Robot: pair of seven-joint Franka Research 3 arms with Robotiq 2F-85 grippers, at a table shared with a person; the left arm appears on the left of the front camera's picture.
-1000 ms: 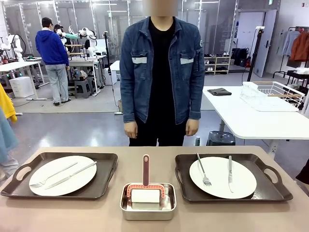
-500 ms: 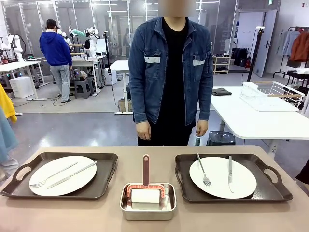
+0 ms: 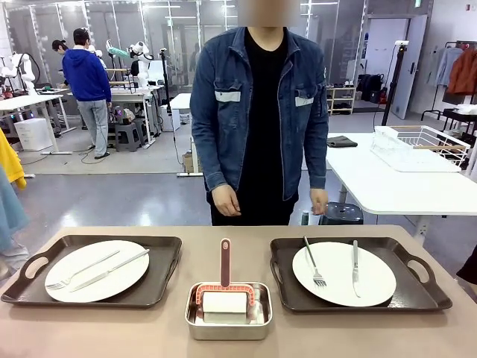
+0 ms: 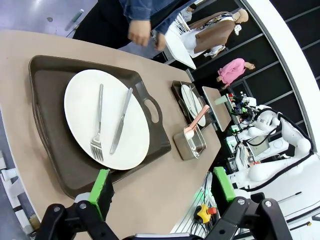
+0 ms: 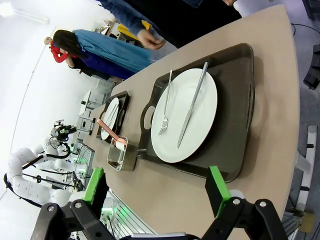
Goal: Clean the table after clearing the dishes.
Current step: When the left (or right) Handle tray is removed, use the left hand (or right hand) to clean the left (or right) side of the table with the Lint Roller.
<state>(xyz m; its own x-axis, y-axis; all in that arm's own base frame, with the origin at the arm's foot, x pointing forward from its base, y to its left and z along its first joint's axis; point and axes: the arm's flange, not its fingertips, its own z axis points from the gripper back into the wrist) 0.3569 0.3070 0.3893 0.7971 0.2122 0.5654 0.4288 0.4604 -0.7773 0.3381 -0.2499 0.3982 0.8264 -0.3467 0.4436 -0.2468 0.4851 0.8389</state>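
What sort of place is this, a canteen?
Probably a robotics test lab, not a canteen: workbenches and glass partitions stand behind, garments hang to one side, and the green-padded left gripper hovers over the table.

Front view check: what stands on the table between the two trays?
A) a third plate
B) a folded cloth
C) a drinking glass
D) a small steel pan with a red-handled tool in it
D: a small square steel pan holding a red-handled tool stands on the table between the left tray and the right tray.
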